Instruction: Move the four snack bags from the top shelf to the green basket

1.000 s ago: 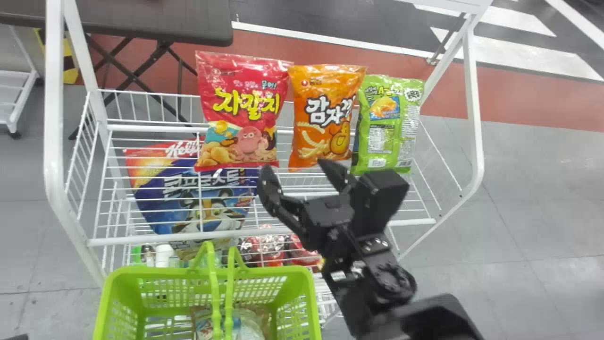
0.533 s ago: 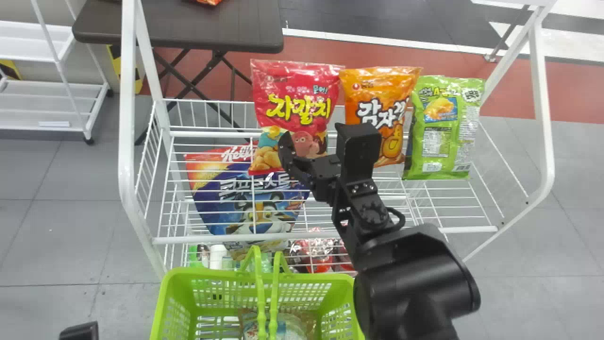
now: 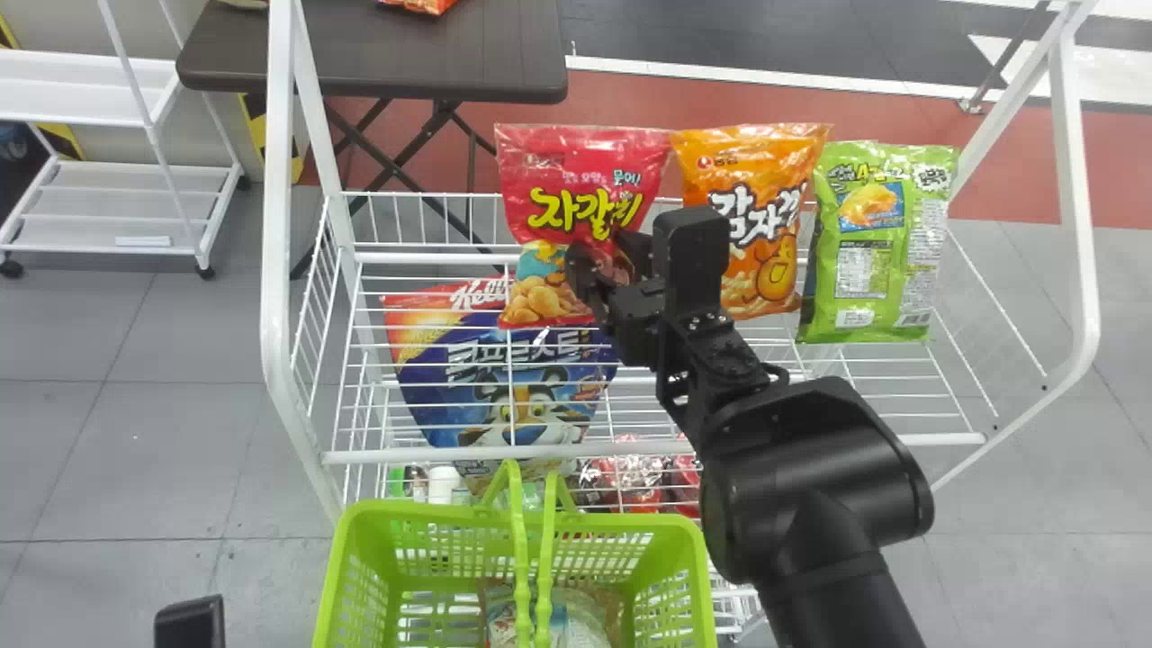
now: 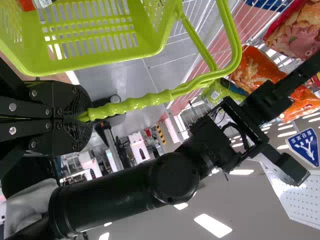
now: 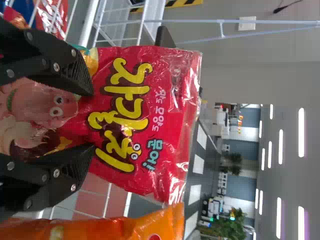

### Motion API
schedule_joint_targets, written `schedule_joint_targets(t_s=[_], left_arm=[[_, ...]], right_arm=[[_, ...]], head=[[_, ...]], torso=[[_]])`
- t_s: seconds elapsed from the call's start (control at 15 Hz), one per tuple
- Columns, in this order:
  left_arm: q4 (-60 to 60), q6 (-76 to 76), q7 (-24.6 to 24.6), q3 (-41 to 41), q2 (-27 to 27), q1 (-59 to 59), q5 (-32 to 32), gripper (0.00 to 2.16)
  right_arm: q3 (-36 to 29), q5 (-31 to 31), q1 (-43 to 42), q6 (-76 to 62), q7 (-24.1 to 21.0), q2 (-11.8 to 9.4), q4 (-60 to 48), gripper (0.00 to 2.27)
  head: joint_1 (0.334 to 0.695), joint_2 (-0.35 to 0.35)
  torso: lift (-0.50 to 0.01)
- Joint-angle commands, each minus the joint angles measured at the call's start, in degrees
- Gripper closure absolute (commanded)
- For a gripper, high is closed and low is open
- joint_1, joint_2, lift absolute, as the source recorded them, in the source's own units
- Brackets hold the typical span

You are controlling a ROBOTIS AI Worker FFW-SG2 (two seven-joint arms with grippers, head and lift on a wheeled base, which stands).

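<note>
Perhaps a quarter done
Yet to move, near top shelf's (image 3: 432,258) back edge: red bag (image 3: 571,193), orange bag (image 3: 765,243), green bag (image 3: 877,243); right gripper (image 5: 93,120) closing on red bag; left gripper (image 4: 89,116) closed on basket handle (image 4: 135,104).

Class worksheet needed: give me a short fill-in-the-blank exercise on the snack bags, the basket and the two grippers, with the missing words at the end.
On the top shelf, the orange bag stands between the red bag and the ____ one. The left gripper is closed on the ____ of the basket. The right gripper is closing on the ____ bag.

Missing words: green; handles; red.
</note>
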Motion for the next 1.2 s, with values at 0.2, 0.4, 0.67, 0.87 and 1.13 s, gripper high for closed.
schedule_joint_targets(t_s=[0.2,0.4,0.67,0.87,1.13], left_arm=[[-0.1,0.0,0.1,0.2,0.0,0.0,0.1,1.16],[-0.1,0.0,0.1,0.2,-0.2,0.0,0.0,1.16],[-0.1,0.0,0.0,0.3,-0.4,0.0,0.0,1.16],[0.0,0.4,0.1,0.5,-0.5,0.1,-0.2,1.16],[-0.2,0.7,0.1,0.9,-0.9,0.4,-0.3,1.16]], right_arm=[[0.1,-0.1,2.9,0.5,2.8,0.1,-5.3,2.05],[-0.2,0.1,7.4,1.3,4.1,0.1,-12.6,2.05],[-3.1,-2.4,16.0,7.7,6.1,0.1,-26.2,2.04],[-6.0,-2.8,24.9,13.8,6.3,-0.1,-37.9,2.04],[-13.7,-10.8,39.2,16.3,9.5,-0.1,-51.2,2.04]], head=[[0.695,-0.105],[0.695,-0.097],[0.695,-0.107],[0.695,-0.154],[0.695,-0.242]], torso=[[0.000],[0.000],[0.000],[0.000],[0.000]])
